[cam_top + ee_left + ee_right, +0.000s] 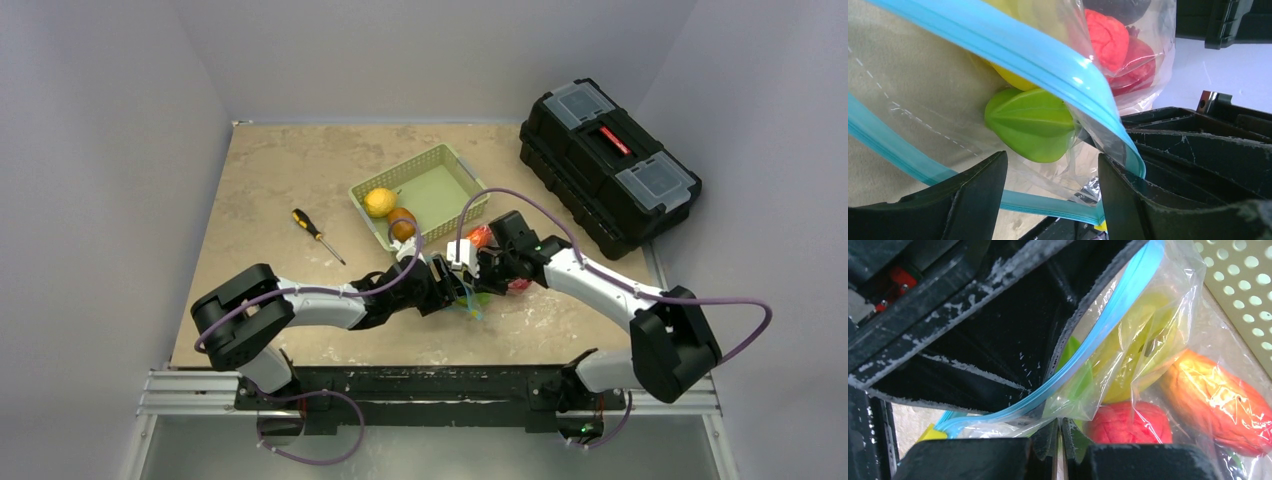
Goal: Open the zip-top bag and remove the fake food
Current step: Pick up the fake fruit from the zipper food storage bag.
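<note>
top view: the left gripper (455, 287) and right gripper (480, 266) meet nose to nose, with the zip-top bag (478, 300) bunched between and under them. beyond the left gripper is a green basket (400, 167) holding a lemon (379, 201) and a brown fruit (403, 223). a screwdriver (317, 235) lies off to its left, and a black toolbox (608, 165) sits beyond the right gripper.

left wrist: the left gripper (1050, 200) is released, and the lower zipper strip (1038, 204) passes between its spread fingers. of the fake food in the bag, a green piece (1030, 125) is just ahead of the fingertips and a red piece (1108, 40) is farther ahead to the right.

right wrist: the right gripper (1058, 445) is clenched on bag film just under the strip. the red piece (1128, 422) is close to its right, an orange piece (1218, 395) is farther right, and a yellow piece (1133, 350) is ahead.
</note>
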`<action>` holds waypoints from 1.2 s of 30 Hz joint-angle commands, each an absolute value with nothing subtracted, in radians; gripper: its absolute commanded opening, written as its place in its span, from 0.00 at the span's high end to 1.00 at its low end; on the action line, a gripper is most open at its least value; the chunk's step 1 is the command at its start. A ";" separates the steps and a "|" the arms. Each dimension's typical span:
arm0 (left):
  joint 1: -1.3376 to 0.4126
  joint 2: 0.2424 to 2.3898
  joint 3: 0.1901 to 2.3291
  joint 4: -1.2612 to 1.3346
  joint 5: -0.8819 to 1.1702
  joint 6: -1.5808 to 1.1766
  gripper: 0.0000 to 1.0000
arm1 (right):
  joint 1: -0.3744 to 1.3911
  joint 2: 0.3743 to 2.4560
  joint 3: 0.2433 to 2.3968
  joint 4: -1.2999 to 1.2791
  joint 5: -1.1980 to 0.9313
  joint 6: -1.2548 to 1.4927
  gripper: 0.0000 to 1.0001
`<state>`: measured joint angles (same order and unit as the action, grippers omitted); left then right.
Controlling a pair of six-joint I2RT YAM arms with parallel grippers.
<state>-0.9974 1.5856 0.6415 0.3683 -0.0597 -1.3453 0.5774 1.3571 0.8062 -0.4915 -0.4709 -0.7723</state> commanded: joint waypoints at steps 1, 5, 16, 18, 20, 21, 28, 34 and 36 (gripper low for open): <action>-1.004 1.570 0.647 0.360 -0.088 -1.453 0.35 | 0.589 1.382 0.839 -0.504 -0.537 -0.678 1.00; -1.012 1.564 0.657 0.285 -0.125 -1.515 0.37 | 0.581 1.387 0.880 -0.548 -0.574 -0.664 1.00; -1.022 1.523 0.673 0.147 -0.228 -1.623 0.40 | 0.488 1.268 0.856 -0.652 -0.556 -0.814 0.76; -1.022 1.529 0.689 0.145 -0.228 -1.617 0.40 | 0.491 1.260 0.833 -0.672 -0.540 -0.851 0.74; -1.022 1.539 0.705 0.138 -0.222 -1.618 0.40 | 0.498 1.261 0.816 -0.672 -0.520 -0.883 0.74; -1.022 1.544 0.710 0.135 -0.218 -1.622 0.40 | 0.500 1.263 0.808 -0.671 -0.502 -0.902 0.74; -1.031 1.559 0.747 0.085 -0.217 -1.668 0.40 | 0.528 1.299 0.781 -0.653 -0.422 -0.965 0.78; -1.051 1.598 0.807 0.015 -0.209 -1.701 0.40 | 0.588 1.345 0.774 -0.634 -0.436 -0.948 0.86; -1.056 1.609 0.816 0.004 -0.206 -1.715 0.40 | 0.608 1.352 0.775 -0.629 -0.448 -0.939 0.88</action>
